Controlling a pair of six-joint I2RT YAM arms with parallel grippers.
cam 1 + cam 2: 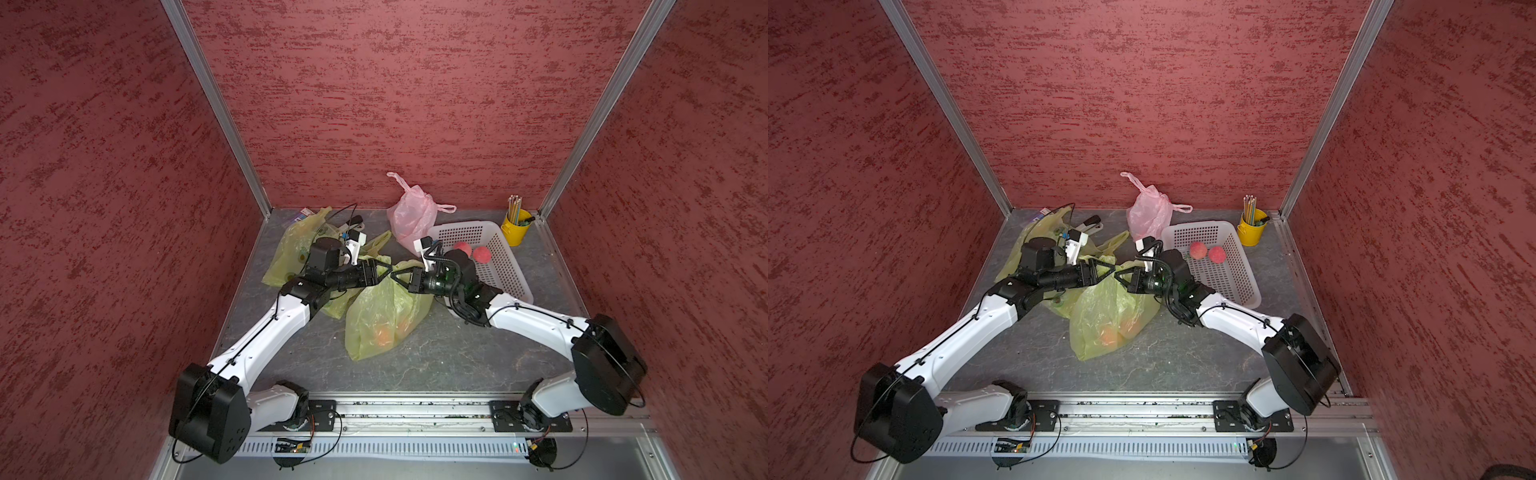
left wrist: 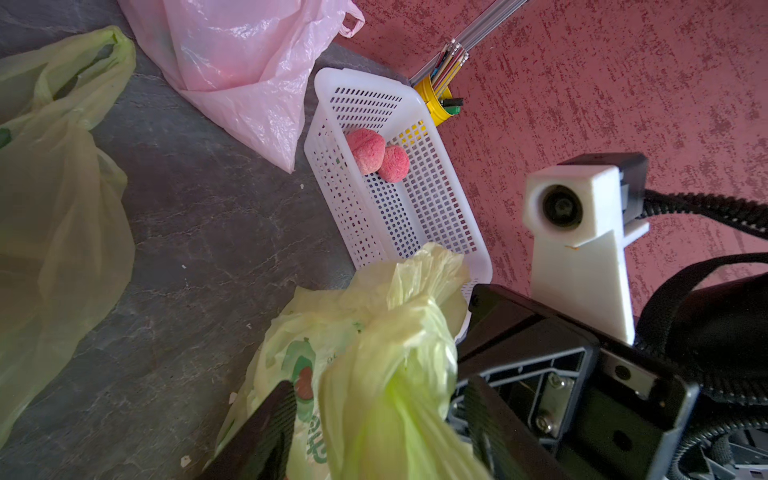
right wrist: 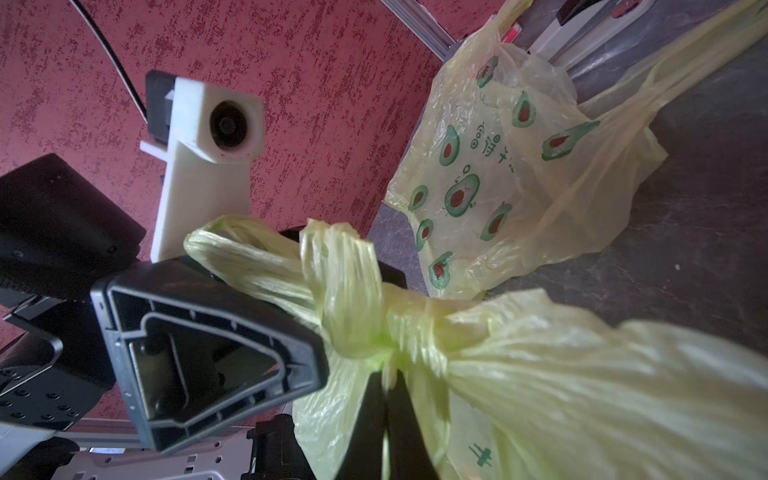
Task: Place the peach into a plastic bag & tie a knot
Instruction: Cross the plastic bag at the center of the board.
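Table (image 1: 449, 357) near the rail (image 1: 415, 409) lay open; farther back the bag (image 1: 374, 320), spare bags (image 1: 291, 245), pink bag (image 1: 411, 218) and basket (image 1: 496, 266) crowded it, leaving narrow gaps.

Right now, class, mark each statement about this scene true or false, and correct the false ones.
1. Two peaches lie in the white basket. True.
2. The pink bag lies inside the basket. False: it sits outside it, by the back wall.
3. The green bag has its top tied in a knot. True.
4. The yellow cup holds spoons. False: it holds pencils.
5. The right end effector is open. False: it is shut on the green bag.
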